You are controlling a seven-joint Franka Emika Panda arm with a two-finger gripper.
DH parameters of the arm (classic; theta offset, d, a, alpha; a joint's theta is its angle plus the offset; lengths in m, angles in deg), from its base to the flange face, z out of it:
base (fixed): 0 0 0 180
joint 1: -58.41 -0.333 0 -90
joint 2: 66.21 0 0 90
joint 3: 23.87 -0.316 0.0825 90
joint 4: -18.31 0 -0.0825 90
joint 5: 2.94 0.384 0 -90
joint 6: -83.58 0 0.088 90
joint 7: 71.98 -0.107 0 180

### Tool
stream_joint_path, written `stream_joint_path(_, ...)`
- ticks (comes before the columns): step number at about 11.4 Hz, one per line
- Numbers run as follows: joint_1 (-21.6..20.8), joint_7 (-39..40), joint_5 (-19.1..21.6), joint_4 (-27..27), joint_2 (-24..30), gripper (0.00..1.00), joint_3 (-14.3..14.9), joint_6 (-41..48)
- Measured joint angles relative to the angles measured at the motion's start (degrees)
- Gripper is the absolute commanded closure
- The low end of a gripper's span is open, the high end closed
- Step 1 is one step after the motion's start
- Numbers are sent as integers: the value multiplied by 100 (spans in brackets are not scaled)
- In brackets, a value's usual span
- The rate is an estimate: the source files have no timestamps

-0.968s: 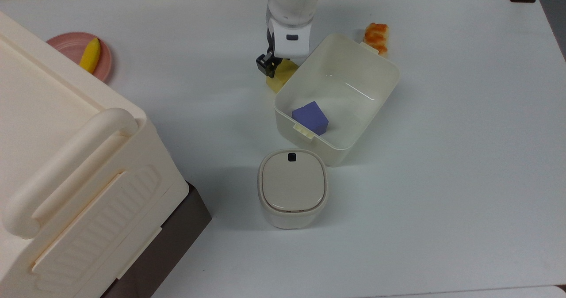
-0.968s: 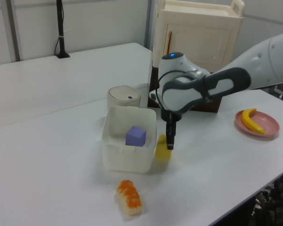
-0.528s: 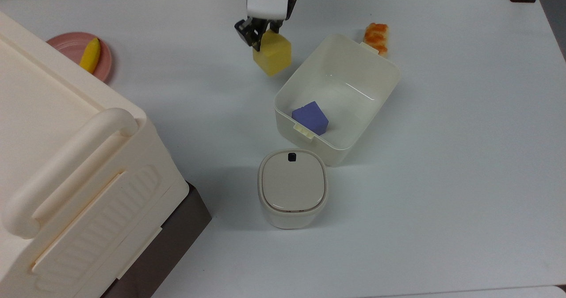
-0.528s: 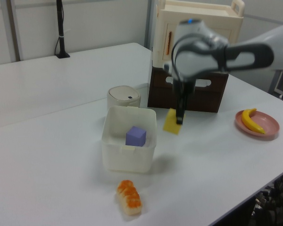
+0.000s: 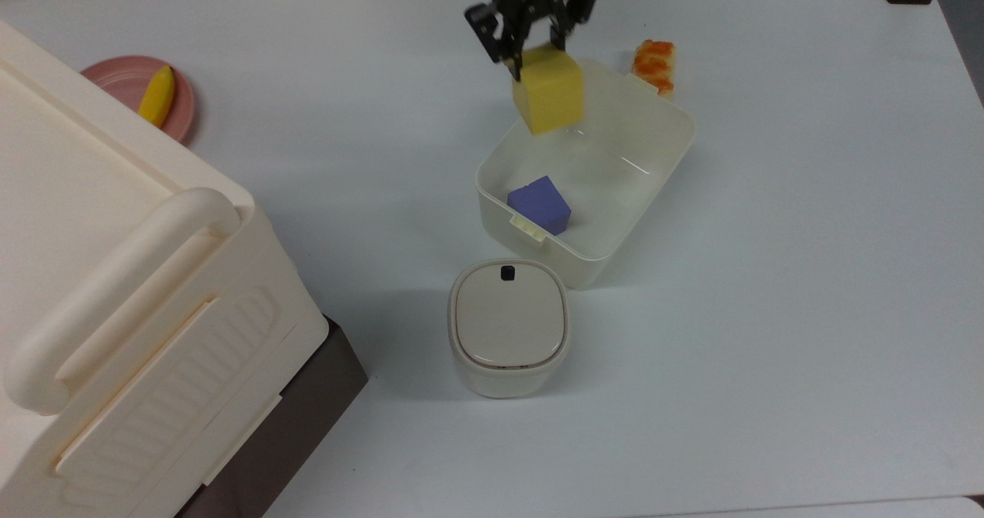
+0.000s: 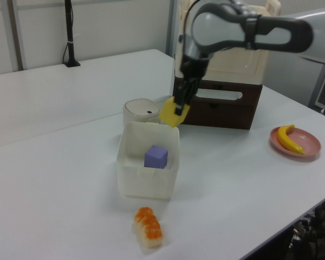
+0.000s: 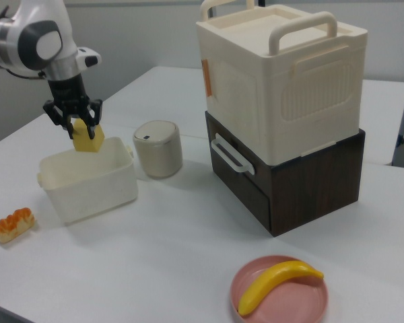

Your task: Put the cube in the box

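The gripper (image 5: 536,35), pinching the yellow cube (image 5: 548,90) above the box (image 5: 667,161) rim, seemingly just inside it, should carry further over open floor, clear of the purple cube (image 5: 540,204), before lowering and releasing.

large cream case (image 5: 115,287) cut by top view's left edge, arm cropped above

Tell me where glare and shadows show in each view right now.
Top view: thin glare streaks on the box's inner floor, soft shadow beside the lidded bin. Left view: dim shade inside the box around the purple cube. Right view: even light, faint shadow under the banana on its plate.
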Motion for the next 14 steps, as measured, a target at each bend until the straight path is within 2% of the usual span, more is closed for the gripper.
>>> stream_joint_path(1,-68,-231,0,-68,-274,55,-64,-186)
stream_joint_path(3,-279,-596,-106,-156,-827,0,-94,-445)
stream_joint_path(6,-417,-969,-238,-244,-1248,0,-102,-549)
stream_joint_path(9,-399,-1323,-319,-377,-1105,0,-128,-452)
stream_joint_path(12,-87,-2000,-689,-424,-639,0,-371,78)
stream_joint_path(14,482,-2232,-757,-422,-470,0,-719,388)
